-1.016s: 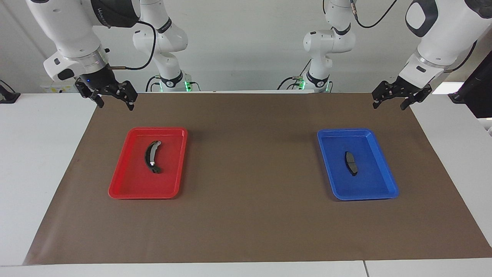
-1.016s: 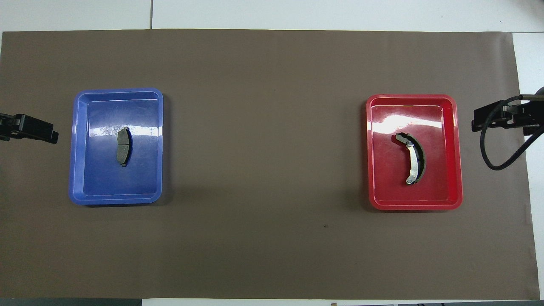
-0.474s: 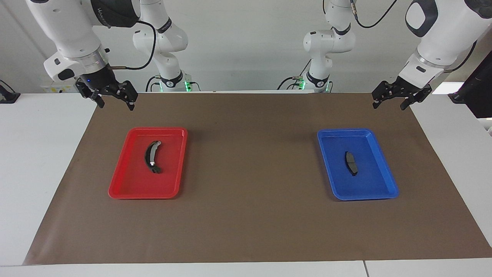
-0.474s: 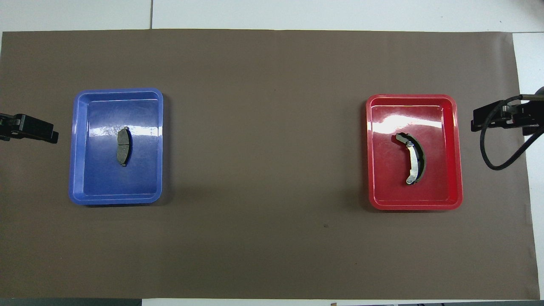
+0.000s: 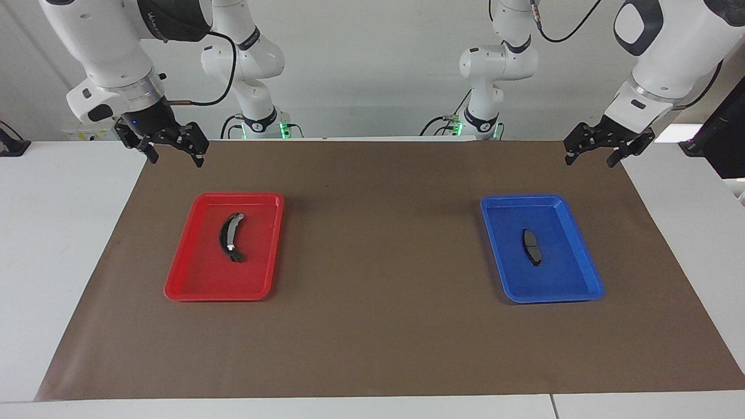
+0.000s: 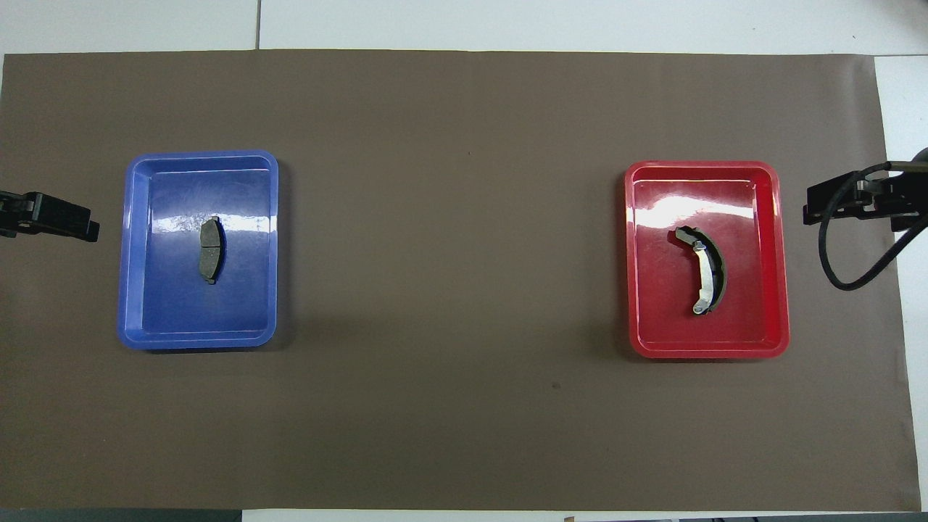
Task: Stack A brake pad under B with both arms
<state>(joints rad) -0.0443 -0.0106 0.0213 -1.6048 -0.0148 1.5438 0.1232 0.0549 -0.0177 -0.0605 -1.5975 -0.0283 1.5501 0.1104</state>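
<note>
Dark-grey pad (image 5: 531, 247) in blue tray (image 5: 559, 294); black, silver-striped piece (image 5: 230, 237) in red tray (image 5: 192, 279).

Lighting is bright and even in both views, clearly from overhead, and nothing is dim or washed out. The brown mat (image 6: 449, 290) looks matte with no hot spots. The glare lands on the glossy trays: the overhead view shows white streaks across the blue tray (image 6: 198, 328) and the red tray (image 6: 707, 341) (both on the part farther from the robots). Shadows are soft and short, a faint dark fringe hugging each tray's edges on the mat. Focus is sharp edge to edge, no motion blur, and straight lines stay straight near the borders.
</note>
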